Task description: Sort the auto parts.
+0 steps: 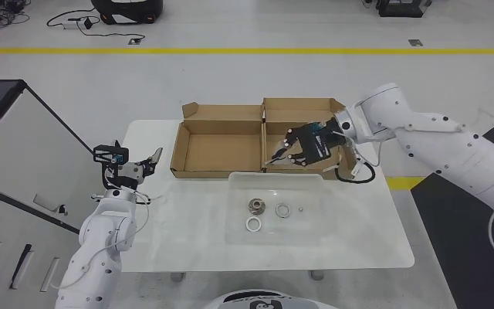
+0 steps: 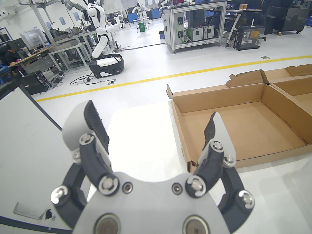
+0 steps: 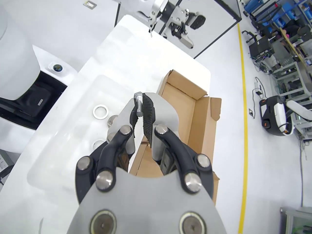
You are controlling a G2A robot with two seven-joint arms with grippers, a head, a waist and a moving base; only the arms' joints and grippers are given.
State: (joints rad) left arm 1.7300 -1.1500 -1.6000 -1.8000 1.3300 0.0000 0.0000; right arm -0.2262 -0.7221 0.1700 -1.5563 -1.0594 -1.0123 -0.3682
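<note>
My right gripper [image 3: 139, 108] is shut on a steel bolt [image 3: 138, 105], held above the right cardboard box [image 1: 307, 108] near its front wall; the top view shows that gripper [image 1: 273, 159] there too. A clear shallow tray [image 1: 239, 232] in front of the boxes holds a dark round hub [image 1: 255, 205], a white ring [image 1: 253, 224], a metal washer [image 1: 282, 209] and a tiny part [image 1: 300, 207]. My left gripper [image 2: 153, 127] stands open and empty above the table's left edge, beside the left box [image 2: 246, 125]; it is also seen in the top view [image 1: 151, 159].
Two open cardboard boxes sit side by side at the back of the white table [image 1: 185, 232]; the left box [image 1: 220, 151] has a bare floor. A white board [image 1: 31, 154] leans beside the table's left edge. Bare tabletop lies left of the tray.
</note>
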